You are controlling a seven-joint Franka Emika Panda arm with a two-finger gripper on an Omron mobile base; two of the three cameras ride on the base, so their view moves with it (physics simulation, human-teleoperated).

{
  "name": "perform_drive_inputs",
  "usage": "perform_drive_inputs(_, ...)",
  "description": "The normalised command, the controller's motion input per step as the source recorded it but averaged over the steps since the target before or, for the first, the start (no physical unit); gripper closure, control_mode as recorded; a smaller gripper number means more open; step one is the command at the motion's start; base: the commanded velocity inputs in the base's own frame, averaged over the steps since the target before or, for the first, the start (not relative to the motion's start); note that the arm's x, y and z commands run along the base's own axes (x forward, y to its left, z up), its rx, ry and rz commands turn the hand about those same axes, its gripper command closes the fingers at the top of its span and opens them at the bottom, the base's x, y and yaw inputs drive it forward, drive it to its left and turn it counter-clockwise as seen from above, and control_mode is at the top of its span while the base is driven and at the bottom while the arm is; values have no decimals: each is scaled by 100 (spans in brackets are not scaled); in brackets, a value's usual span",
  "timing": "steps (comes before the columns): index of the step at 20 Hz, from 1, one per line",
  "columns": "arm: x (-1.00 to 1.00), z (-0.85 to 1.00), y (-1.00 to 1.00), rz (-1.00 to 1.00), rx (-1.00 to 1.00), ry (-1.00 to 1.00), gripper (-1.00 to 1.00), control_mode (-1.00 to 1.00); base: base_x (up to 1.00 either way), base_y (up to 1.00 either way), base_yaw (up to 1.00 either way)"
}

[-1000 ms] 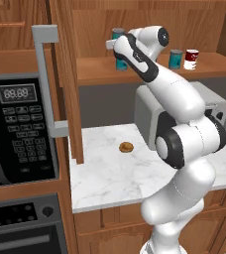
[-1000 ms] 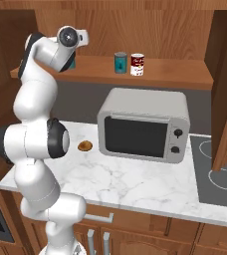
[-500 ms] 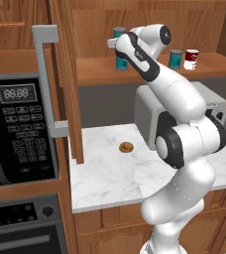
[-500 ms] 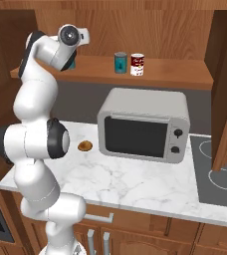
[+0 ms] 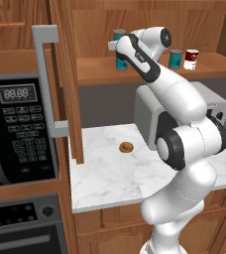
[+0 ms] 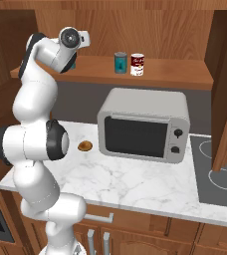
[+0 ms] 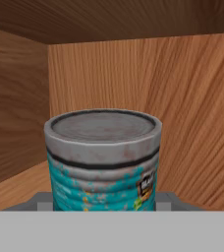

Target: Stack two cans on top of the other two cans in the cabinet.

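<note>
Jaws closed, seemingly on a teal can near the cabinet shelf's left end — on or just above another teal can

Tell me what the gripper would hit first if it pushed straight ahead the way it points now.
The teal can already sits right before the gripper, apparently between its jaws. Beyond it, the cabinet's back wall would likely come next.
</note>
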Motion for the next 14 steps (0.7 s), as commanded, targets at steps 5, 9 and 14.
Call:
perform_drive_inputs(5, 0, -9, -1, 0, 0, 0, 100, -100, 0, 0, 0)
perform_drive_inputs(9, 0, 1, 0, 0, -1, 0, 100, -100, 0, 0, 0)
perform_drive_inputs(14, -7, 6, -5, 0, -1, 0, 100, -100, 0, 0, 0)
